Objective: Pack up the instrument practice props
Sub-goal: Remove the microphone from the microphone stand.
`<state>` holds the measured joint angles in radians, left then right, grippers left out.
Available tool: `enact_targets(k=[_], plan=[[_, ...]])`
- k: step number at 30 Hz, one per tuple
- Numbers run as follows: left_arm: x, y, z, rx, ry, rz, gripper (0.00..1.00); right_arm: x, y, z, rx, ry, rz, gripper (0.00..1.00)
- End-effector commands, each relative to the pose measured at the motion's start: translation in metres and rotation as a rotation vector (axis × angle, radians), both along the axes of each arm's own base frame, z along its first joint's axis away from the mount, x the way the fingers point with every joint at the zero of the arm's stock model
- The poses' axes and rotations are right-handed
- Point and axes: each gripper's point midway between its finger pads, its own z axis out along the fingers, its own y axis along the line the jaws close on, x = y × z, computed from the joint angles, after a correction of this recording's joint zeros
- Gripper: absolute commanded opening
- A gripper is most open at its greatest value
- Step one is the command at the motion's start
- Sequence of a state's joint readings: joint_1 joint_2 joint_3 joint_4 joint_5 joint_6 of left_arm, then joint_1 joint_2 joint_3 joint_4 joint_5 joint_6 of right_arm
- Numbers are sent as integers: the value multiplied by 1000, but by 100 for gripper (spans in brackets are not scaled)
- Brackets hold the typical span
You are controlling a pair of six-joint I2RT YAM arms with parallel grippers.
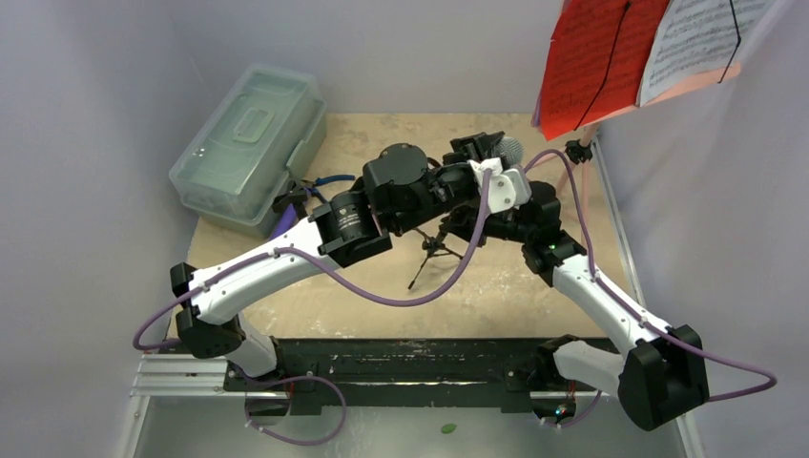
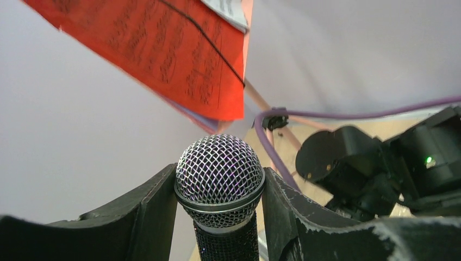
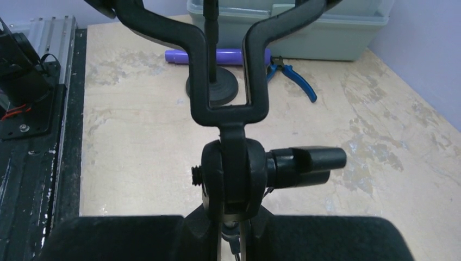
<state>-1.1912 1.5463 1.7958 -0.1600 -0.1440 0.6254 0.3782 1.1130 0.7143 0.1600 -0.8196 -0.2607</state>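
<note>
My left gripper [image 2: 218, 173] is shut on the silver mesh head of the black-silver microphone [image 2: 219, 190], which stands upright; in the top view it [image 1: 510, 150] is at the back centre. My right gripper [image 3: 234, 231] is shut on the neck of a black mic tripod [image 3: 234, 174], just below its U-shaped clip [image 3: 228, 103]; the tripod's legs [image 1: 434, 250] show under the arms. The purple tube [image 3: 217, 56] lies on the table near the case. The music rack's red page [image 1: 591, 67] and white page [image 1: 701, 38] hang at the upper right.
The clear greenish case [image 1: 250, 143] sits closed at the back left. Blue-handled pliers [image 3: 291, 79] lie beside it. A thin black rod on a round base [image 3: 213, 89] stands behind the clip. The rack's pink pole [image 1: 584, 143] rises by the right wall.
</note>
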Motion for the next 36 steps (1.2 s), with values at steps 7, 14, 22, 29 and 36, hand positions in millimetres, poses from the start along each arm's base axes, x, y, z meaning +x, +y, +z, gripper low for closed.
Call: enact_targets(k=[7,14,22,29,36], plan=[[-67,-41,106,-357,-55,-389,0,5,-1,-14,-25,80,-42,0],[-79,-39,132,-438,-138,-370,0,7,-3,-14,-25,81,-56,0],[-93,26,158,-544,-91,-343,0,7,-3,-13,-23,78,-59,0],[-100,97,149,-594,75,-277,0,8,-5,-11,-22,64,-68,0],[-94,139,104,-516,202,-160,0,-4,-1,-5,-14,37,5,0]])
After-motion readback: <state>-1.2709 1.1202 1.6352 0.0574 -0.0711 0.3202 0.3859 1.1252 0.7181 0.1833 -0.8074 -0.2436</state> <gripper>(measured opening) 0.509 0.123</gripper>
